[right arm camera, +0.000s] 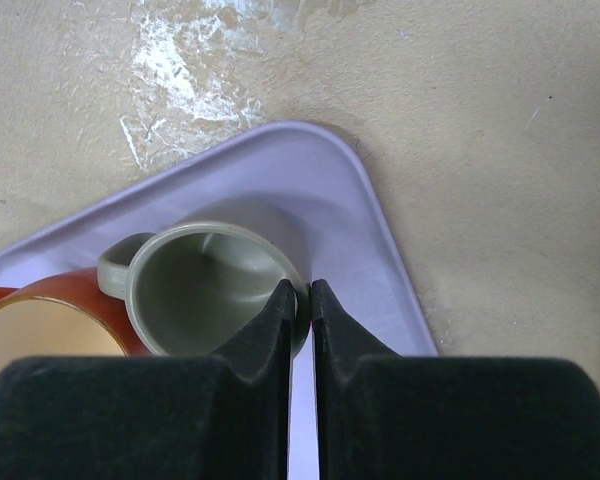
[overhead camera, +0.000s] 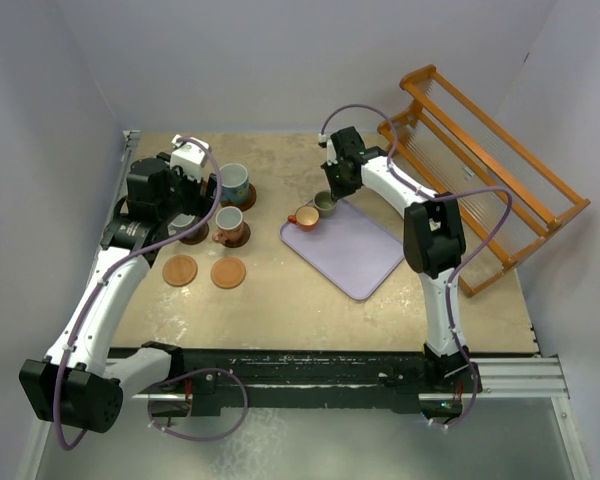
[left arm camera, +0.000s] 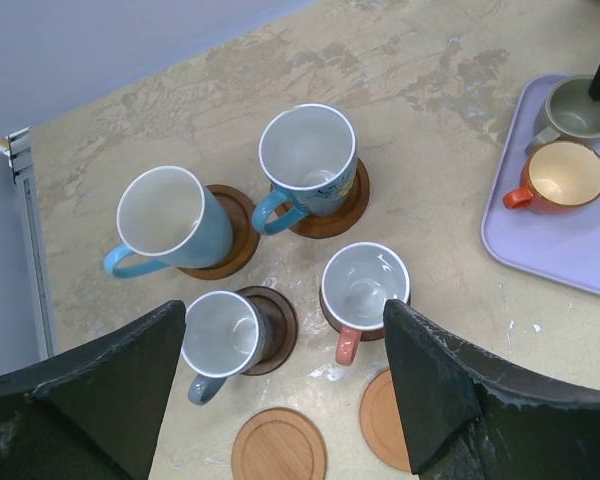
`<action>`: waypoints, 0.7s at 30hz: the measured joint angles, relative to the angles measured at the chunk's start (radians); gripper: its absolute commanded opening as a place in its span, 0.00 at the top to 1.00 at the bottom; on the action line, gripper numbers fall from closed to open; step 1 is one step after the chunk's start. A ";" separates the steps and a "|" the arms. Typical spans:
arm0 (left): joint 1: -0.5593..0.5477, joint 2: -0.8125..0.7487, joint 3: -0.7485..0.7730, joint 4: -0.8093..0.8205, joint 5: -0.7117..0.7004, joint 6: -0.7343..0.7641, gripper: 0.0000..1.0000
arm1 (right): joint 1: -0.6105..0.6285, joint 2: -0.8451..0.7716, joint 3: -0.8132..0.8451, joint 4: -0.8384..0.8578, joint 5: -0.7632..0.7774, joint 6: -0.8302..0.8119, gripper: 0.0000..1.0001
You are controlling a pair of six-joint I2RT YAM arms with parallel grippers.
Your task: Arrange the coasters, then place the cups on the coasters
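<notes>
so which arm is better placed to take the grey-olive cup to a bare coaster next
Right. The right gripper pinches the rim of the grey-olive cup on the lavender tray, one finger inside. The left gripper hangs open above the four cups on coasters, apart from the tray.

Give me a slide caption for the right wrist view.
Right fingers pinch the grey-olive cup by its rim on the lavender tray, orange cup beside it.

Pale walls (overhead camera: 280,60), beige table (overhead camera: 280,300) (scuffed), wooden rack (overhead camera: 502,140)
</notes>
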 measured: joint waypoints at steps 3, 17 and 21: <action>0.000 0.000 -0.001 0.000 0.000 0.000 0.23 | 0.000 0.000 0.003 -0.007 0.000 0.000 0.98; 0.000 0.019 0.000 0.016 -0.003 -0.005 0.24 | 0.000 -0.055 0.006 -0.040 0.056 -0.044 1.00; 0.000 0.023 0.000 0.023 -0.003 -0.009 0.24 | 0.000 -0.154 -0.015 -0.036 0.080 -0.063 1.00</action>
